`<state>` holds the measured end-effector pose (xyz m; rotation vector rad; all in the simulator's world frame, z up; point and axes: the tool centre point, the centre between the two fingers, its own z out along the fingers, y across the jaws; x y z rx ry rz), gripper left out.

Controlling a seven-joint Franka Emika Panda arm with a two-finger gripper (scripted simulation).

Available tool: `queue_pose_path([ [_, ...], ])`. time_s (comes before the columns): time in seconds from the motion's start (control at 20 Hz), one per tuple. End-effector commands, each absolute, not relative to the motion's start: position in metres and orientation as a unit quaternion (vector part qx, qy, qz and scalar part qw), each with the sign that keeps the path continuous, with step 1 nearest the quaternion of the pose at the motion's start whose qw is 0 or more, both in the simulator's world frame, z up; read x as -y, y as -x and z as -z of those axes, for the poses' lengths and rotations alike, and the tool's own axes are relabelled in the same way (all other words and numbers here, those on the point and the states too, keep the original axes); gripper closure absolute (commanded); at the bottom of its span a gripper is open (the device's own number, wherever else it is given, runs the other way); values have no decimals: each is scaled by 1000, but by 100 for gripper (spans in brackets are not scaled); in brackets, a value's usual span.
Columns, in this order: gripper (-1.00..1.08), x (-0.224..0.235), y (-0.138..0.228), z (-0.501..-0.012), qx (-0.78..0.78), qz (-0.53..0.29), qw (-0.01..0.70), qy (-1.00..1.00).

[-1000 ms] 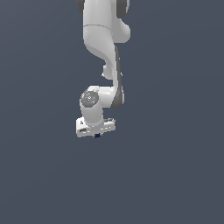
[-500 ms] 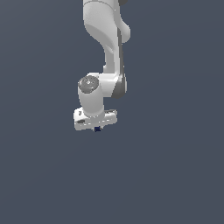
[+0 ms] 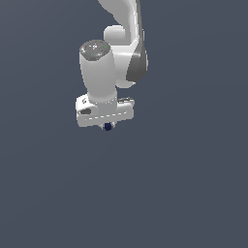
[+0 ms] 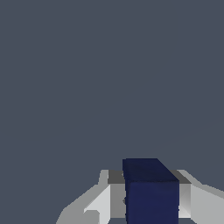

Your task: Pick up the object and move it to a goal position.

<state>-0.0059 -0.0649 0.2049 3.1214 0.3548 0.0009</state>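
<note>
We hold the cube [image 4: 151, 192] clamped between the fingers of the tool [image 3: 107, 126], right at their tips. We judge that a fast swing toward the goal could slip it loose, since little pad overlaps it. The wrist view shows fingers flanking both sides; the exterior view shows only a dark speck beneath the tool

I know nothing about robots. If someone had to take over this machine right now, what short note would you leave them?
Gripper: shut on the navy cube, held between its fingers.
Cube: in the wrist view it sits clamped between both pads; in the exterior view only a dark speck shows under the white hand.
Done: the cube is picked up.
Left: carry it to the goal, which no view shows. No marker is visible, so check the target before moving.
</note>
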Motion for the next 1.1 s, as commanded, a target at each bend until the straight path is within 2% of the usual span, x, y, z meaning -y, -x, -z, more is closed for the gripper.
queue_pose_path([
  [0.0,108,62,8,-236,-113,0,0,-994],
  [0.75,108,46,12,-402,-113,0,0,-994],
  [1.05,108,41,12,-452,-113,0,0,-994],
])
